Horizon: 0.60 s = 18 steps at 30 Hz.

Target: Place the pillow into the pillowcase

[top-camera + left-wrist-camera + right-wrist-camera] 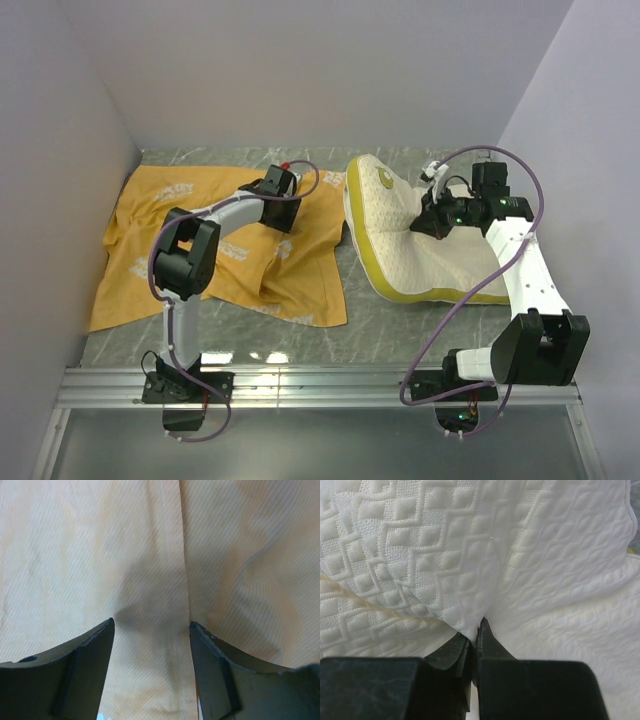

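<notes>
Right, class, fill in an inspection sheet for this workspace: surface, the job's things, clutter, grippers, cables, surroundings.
Surface: grey marbled table, with a metal rail along the near edge.
Job's things: crumpled orange-yellow cloth pillowcase with pale prints, spread on the left; cream-white quilted pillow with a yellow-green edge band, on the right.
Clutter: nothing seen.
Grippers: left gripper open, jaws apart over the pillowcase; right gripper shut on a pinch of the pillow.
Cables: a purple cable loops along each arm.
Surroundings: plain pale walls on three sides.
</notes>
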Each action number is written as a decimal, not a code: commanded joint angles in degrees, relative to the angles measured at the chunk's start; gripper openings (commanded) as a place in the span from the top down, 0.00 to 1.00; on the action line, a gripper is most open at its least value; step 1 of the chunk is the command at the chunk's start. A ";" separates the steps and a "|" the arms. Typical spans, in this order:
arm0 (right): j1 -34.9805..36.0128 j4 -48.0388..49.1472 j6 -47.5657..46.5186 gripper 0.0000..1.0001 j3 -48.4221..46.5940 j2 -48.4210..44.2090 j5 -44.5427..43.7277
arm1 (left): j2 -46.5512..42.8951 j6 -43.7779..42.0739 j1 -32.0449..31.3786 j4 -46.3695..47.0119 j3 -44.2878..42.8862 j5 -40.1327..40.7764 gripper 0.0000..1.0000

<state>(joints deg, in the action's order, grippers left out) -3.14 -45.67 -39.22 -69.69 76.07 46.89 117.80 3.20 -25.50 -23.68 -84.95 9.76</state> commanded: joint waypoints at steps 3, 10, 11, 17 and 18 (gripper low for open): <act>0.06 2.61 -0.06 1.00 0.61 -2.33 0.83 | -7.65 -1.09 -0.60 -4.00 3.02 -3.77 0.30; 0.06 2.87 -0.68 1.00 1.66 -2.60 0.22 | -11.10 -5.49 -6.31 -5.06 7.68 -6.77 0.20; 0.06 2.87 -0.59 1.00 1.58 -2.42 0.04 | -10.75 -5.66 -7.28 -5.06 7.78 -6.77 0.20; -0.11 1.73 -1.12 1.00 0.26 -2.24 -0.75 | -5.04 -4.52 -11.41 -5.06 4.88 -6.77 0.23; -0.20 1.81 -0.95 1.00 0.26 -2.33 -1.01 | -4.86 -4.69 -12.38 -4.88 4.70 -6.86 0.24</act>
<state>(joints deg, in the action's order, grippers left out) -3.14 -45.04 -40.27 -67.79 76.05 46.06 111.66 -0.89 -37.01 -28.42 -78.48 3.97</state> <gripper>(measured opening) 0.042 0.766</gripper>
